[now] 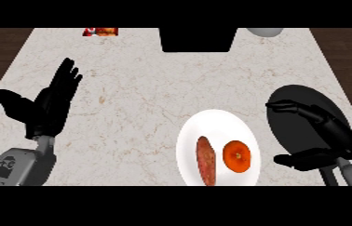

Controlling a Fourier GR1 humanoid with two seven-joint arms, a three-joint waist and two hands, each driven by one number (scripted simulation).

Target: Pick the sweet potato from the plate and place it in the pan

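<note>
In the head view, the sweet potato (pixel 206 160) lies lengthwise on the left half of the white plate (pixel 217 122), near the front edge of the marble bench (pixel 158 90). An orange round fruit (pixel 237 156) sits just beside it on the same plate, apart from it. The black pan (pixel 297 127) stands just to the right of the plate, its handle (pixel 332 170) running toward the lower edge. The right hand (pixel 313 127) hangs over the pan, fingers spread wide apart from the thumb in a loose open curve, grasping nothing; it touches neither the sweet potato nor the plate. The left hand (pixel 51 102) rests at the left side of the bench, fingers straight and pointing up, released and empty. A dark box (pixel 197 39) stands at the far edge.
</note>
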